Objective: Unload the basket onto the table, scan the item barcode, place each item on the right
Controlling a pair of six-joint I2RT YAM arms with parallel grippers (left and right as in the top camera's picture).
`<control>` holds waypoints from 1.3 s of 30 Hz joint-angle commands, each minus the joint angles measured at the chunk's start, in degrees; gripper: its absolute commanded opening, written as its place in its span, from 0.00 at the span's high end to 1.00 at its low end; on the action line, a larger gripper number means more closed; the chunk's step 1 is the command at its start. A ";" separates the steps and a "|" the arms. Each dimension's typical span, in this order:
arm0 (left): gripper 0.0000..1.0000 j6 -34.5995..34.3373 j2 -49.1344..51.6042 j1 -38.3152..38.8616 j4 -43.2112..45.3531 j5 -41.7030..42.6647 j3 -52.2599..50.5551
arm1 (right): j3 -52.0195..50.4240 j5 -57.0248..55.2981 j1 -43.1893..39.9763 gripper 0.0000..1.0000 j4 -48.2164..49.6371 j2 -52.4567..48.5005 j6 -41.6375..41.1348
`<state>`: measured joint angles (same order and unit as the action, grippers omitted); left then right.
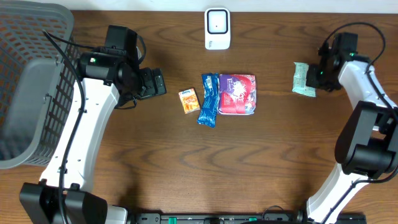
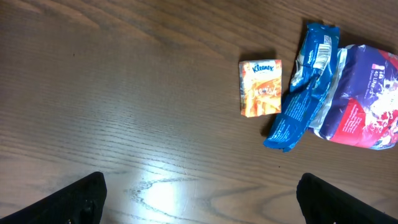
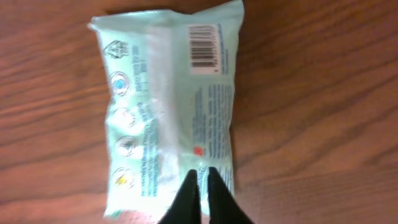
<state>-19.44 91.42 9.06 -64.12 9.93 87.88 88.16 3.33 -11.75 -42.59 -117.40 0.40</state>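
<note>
The scan looks barely begun. The pale green packet lies flat on the tabletop at the right side, well apart from the white scanner standing at the far edge in the middle. In the right wrist view its barcode faces up, at the end away from the fingers. The right pincer is drawn narrow, its tips almost together over the packet's other end. Whether they pinch the wrapper or only rest on it, I cannot tell.

The left pincer stands wide and holds nothing. It hovers left of the orange tissue pack, the blue packet and the purple pack, which are grouped mid-table. The grey basket sits at the far left.

By my reading everything is left to do: secure the packet, lift it, carry it to the scanner and turn the barcode toward it.
</note>
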 commanded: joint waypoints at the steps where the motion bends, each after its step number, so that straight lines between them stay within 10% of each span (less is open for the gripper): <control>1: 0.02 0.35 0.24 -0.26 -0.20 -0.57 0.31 | 4.02 8.31 0.59 0.85 -3.96 -0.24 0.98; 13: 0.02 0.35 0.24 -0.26 -0.20 -0.57 0.31 | -1.25 32.15 6.71 0.05 -7.52 -0.26 0.96; 18: 0.02 0.35 0.24 -0.26 -0.20 -0.57 0.31 | -6.58 32.15 10.95 0.01 -1.97 -0.26 -4.31; 22: 0.02 0.35 0.24 -0.26 -0.20 -0.57 0.31 | -10.32 32.15 13.07 0.08 3.96 -0.26 -10.16; 26: 0.02 0.35 0.24 -0.26 -0.20 -0.57 0.31 | -12.52 32.22 14.78 0.40 7.69 -0.26 -12.48; 32: 0.02 0.35 0.24 -0.26 -0.20 -0.57 0.31 | -12.52 32.17 16.13 0.46 8.39 -0.26 -12.59; 35: 0.02 0.35 0.24 -0.26 -0.20 -0.57 0.31 | -12.46 32.15 16.09 0.96 9.03 -0.26 -12.57; 39: 0.02 0.35 0.24 -0.26 -0.20 -0.57 0.31 | -10.71 32.22 15.45 0.99 8.48 -0.17 -12.57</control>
<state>-19.44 91.42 9.06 -64.12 9.93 87.88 76.27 35.83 3.90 -33.69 -117.45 -11.79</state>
